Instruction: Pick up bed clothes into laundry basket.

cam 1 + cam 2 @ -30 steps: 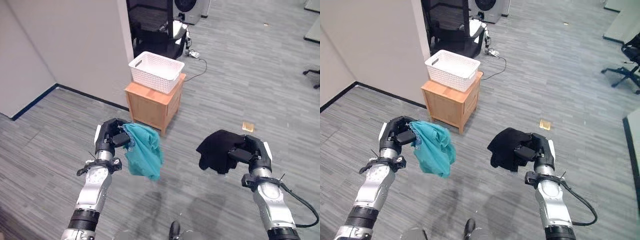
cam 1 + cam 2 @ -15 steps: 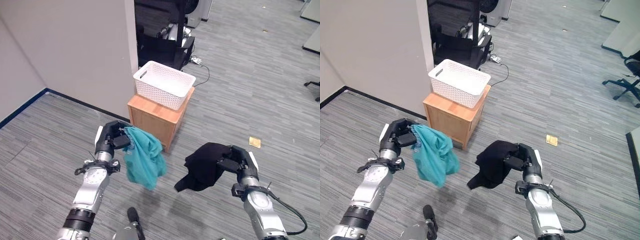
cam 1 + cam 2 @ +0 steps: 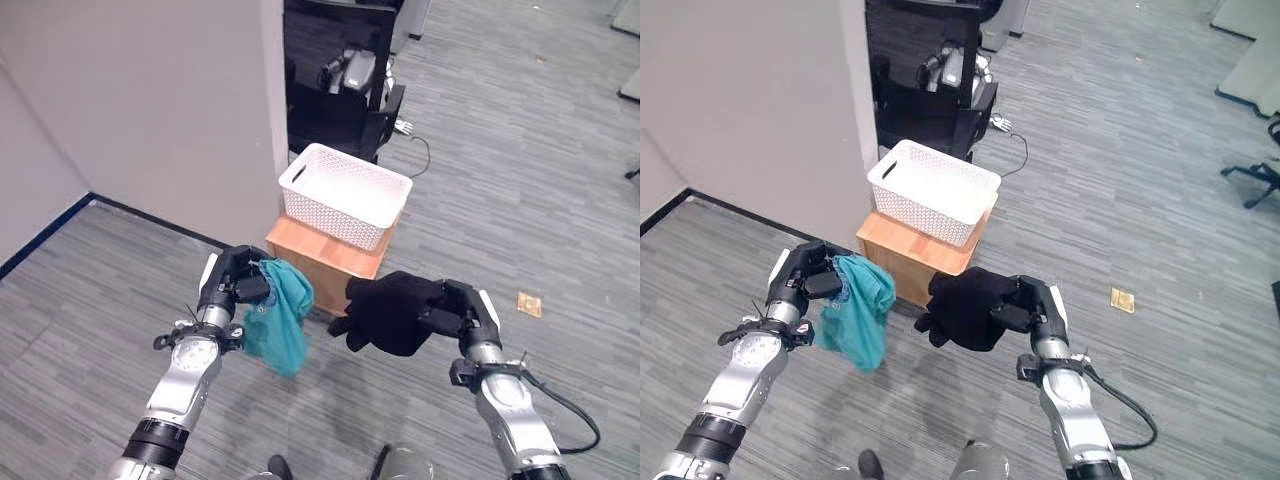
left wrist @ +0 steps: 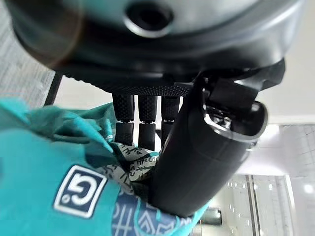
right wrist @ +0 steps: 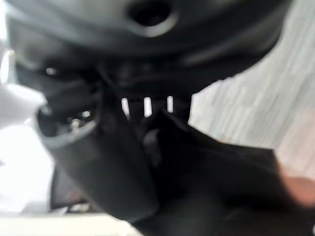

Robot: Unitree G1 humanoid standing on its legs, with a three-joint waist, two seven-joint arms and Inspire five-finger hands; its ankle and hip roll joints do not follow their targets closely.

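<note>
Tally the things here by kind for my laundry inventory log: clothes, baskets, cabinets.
Clothes: 2, a teal cloth garment in the left hand and a black cloth garment in the right hand.
Baskets: 1, a white perforated plastic laundry basket.
Cabinets: 1, a small wooden cabinet under it.
Total: 4.

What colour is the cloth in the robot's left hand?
Teal cloth, held by the left hand; clearest in the left eye view.
</note>
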